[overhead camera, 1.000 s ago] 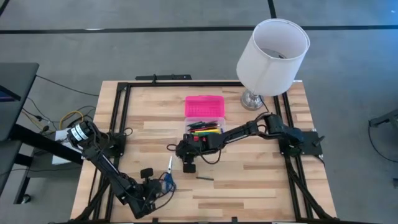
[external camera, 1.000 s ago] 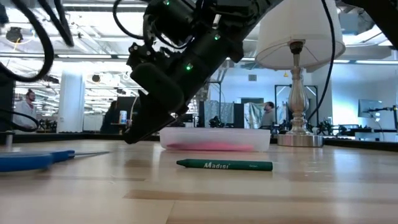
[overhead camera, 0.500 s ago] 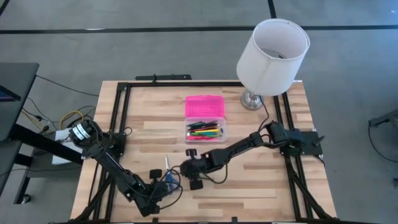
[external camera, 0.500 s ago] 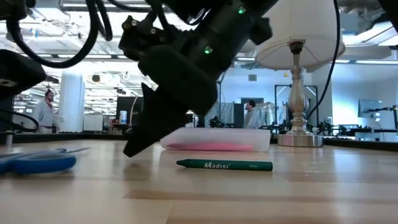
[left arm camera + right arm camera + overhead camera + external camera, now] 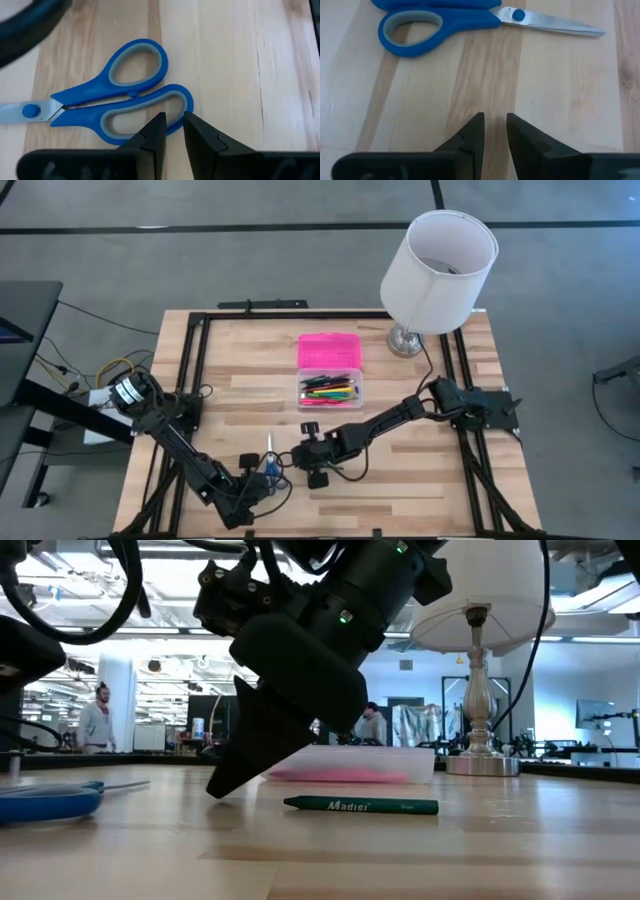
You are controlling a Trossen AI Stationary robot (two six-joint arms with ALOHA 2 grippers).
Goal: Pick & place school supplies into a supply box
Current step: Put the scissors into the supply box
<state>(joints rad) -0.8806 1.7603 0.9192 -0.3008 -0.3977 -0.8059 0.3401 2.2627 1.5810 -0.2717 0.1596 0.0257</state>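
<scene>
In the supply box (image 5: 330,391), most pens lie stowed; scissors (image 5: 268,463) and green pencil (image 5: 361,805) remain out; left gripper (image 5: 173,131) and right gripper (image 5: 495,131) narrowly parted, empty.

There is one table (image 5: 420,470). Two robot arms reach over it, so there are two claws: the left claw (image 5: 262,473) and the right claw (image 5: 297,454). There is one pair of blue scissors (image 5: 120,102). One green crayon (image 5: 361,805) lies alone. There is one box (image 5: 329,390) with one pink lid (image 5: 329,350), holding a bunch of pencils too tightly packed to count. There is one white lamp (image 5: 437,258).
</scene>
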